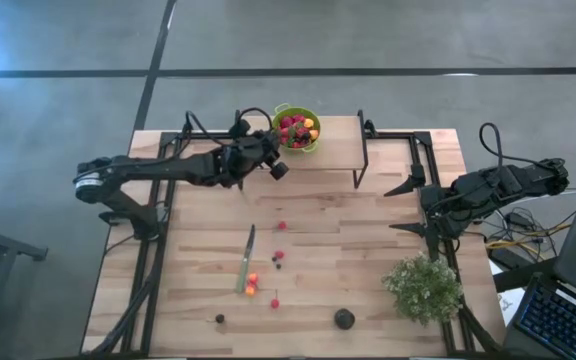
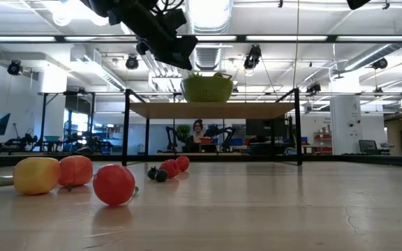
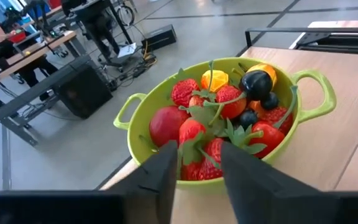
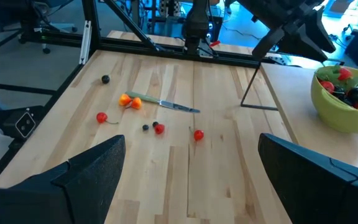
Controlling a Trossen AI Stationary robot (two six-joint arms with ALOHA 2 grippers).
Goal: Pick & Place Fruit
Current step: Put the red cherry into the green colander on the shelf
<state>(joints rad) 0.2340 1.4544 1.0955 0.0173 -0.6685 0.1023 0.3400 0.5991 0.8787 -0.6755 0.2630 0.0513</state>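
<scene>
Illumination is bright and even, supplied by ceiling light strips (image 2: 208, 14) that show in the low view, where one fixture blows out to white glare. Shadows on the wooden surface (image 1: 368, 230) are soft and short. In the low view the nearest fruit (image 2: 114, 183) is slightly soft, while the far room stays readable. In both wrist views the near fingers (image 4: 86, 177) are dark, blurred masses. A blue flare tints the high view's upper left corner.
</scene>
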